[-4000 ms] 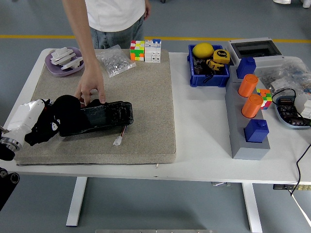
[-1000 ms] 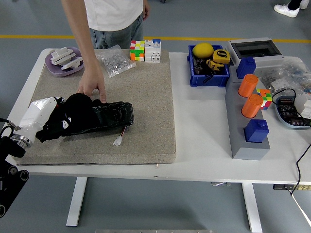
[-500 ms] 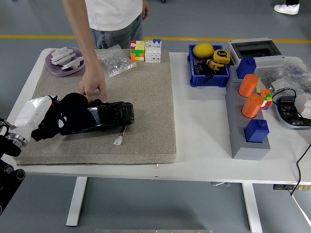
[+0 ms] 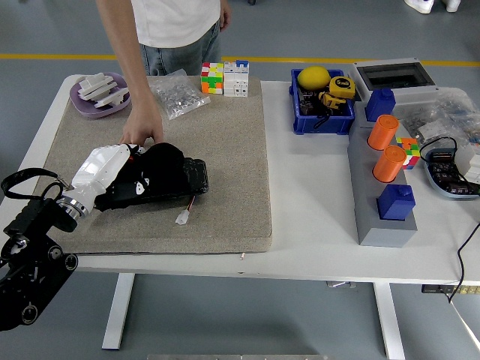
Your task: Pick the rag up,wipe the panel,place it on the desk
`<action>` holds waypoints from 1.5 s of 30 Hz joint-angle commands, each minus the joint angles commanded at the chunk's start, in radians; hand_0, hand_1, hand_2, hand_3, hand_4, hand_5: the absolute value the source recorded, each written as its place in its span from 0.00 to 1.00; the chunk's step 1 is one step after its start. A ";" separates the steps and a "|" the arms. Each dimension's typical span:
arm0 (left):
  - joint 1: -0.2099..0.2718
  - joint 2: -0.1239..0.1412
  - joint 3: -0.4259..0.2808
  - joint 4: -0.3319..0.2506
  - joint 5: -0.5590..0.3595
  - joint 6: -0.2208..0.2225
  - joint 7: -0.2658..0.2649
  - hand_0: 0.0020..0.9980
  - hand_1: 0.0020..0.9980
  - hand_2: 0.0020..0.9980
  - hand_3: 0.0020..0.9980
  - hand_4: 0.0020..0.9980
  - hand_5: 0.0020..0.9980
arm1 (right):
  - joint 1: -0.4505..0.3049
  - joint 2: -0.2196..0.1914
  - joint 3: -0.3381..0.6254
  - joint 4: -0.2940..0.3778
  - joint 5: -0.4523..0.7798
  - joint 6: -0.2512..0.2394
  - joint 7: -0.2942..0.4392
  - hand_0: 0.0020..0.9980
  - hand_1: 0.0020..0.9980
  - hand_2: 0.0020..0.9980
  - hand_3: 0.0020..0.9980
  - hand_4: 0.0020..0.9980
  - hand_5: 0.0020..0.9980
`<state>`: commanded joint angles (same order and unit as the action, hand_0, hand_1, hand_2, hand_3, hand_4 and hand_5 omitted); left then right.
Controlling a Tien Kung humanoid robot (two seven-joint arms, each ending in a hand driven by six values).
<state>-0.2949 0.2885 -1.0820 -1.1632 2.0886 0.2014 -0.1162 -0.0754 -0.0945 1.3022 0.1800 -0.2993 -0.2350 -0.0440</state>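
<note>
We saw the left hand [image 4: 112, 174] reaching in from eight o'clock, its fingers clamped on the black rag [image 4: 159, 171] and pressing it flat on the black panel [image 4: 169, 182], which lay on the beige mat [image 4: 225, 150] at about nine o'clock on the white table [image 4: 315, 217]. Compared with half a second earlier, the rag had slid along the panel toward three o'clock: it had sat over the panel's nine-o'clock end and now covered most of its middle, leaving only the three-o'clock end bare. The arm had followed it in over the mat. We judged this a wiping stroke under way, so the pick-up was done and the wipe was in progress, with the setting down not yet begun.

At the far side a person's hand [image 4: 142, 127] rested at the panel's twelve-o'clock edge, just beside the rag, seemingly steadying the panel. A small white connector [image 4: 182, 218] trailed from the panel toward six o'clock.

The right hand was out of sight. We thought the stroke should carry on to the bare end before the rag is set down on the desk.
</note>
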 joint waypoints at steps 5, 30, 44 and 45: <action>-0.040 -0.017 0.063 -0.003 -0.005 -0.004 0.007 0.28 0.36 0.55 0.50 0.43 0.00 | 0.004 -0.003 -0.032 0.000 0.033 -0.004 -0.003 0.80 0.68 0.68 0.61 1.00 0.47; -0.042 -0.072 0.078 -0.011 -0.005 -0.002 0.015 0.29 0.36 0.55 0.50 0.44 0.00 | -0.002 0.004 -0.036 0.000 0.034 -0.011 0.009 0.80 0.68 0.68 0.60 1.00 0.47; 0.031 -0.026 -0.058 -0.035 0.015 0.001 0.018 0.29 0.36 0.55 0.50 0.44 0.00 | -0.004 0.006 -0.034 0.000 0.037 -0.008 0.010 0.80 0.68 0.68 0.60 1.00 0.47; 0.037 -0.023 -0.069 -0.035 0.017 0.001 0.018 0.29 0.36 0.55 0.50 0.44 0.00 | -0.004 0.007 -0.032 0.000 0.036 -0.008 0.010 0.80 0.68 0.68 0.60 1.00 0.47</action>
<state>-0.2581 0.2651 -1.1506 -1.1980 2.1056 0.2020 -0.0987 -0.0793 -0.0880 1.2701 0.1800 -0.2631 -0.2427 -0.0336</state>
